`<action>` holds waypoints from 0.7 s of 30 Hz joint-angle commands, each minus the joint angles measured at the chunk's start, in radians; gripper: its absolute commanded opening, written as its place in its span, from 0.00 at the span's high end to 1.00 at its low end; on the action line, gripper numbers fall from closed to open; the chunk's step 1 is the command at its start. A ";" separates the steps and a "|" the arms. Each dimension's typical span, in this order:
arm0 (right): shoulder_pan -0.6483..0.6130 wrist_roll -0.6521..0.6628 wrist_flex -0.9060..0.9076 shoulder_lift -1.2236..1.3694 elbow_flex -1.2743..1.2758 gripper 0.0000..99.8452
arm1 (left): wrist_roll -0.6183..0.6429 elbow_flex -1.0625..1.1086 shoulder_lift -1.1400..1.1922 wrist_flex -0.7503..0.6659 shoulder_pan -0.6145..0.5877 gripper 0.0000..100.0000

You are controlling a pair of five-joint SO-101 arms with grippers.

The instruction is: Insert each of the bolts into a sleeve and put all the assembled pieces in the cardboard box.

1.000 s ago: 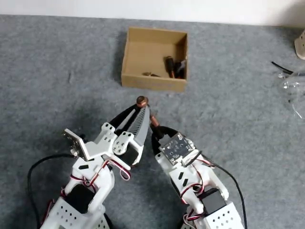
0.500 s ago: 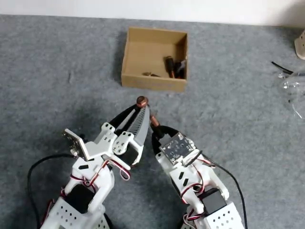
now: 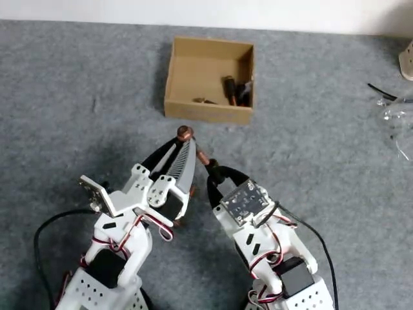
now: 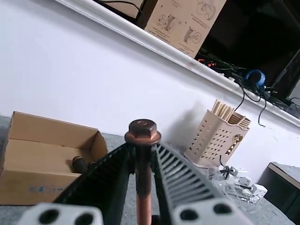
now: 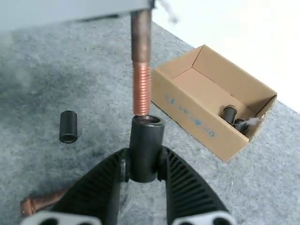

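Right gripper (image 5: 143, 165) is clenched on an upright black sleeve (image 5: 145, 146). Left gripper (image 4: 140, 150) clamps a copper flanged-head bolt (image 5: 141, 89), its threaded tip at the sleeve's mouth. On the grey carpet (image 5: 56, 70) a loose sleeve (image 5: 68, 126) and a second bolt (image 5: 44, 200) lie apart. Beyond them the cardboard box (image 5: 187, 110) stands open, with blue print on its side that is not legible. Dark assembled pieces (image 5: 229, 114) sit in one corner. Open carpet lies around the box.
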 commanded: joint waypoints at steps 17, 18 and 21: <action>-0.082 -0.040 -0.005 -0.018 -0.041 0.99 | 0.003 0.019 -0.002 0.029 0.064 0.99; -0.082 -0.040 -0.005 -0.018 -0.041 0.99 | 0.003 0.019 -0.002 0.029 0.064 0.99; -0.082 -0.040 -0.005 -0.018 -0.041 0.99 | 0.005 0.019 -0.002 0.031 0.070 0.99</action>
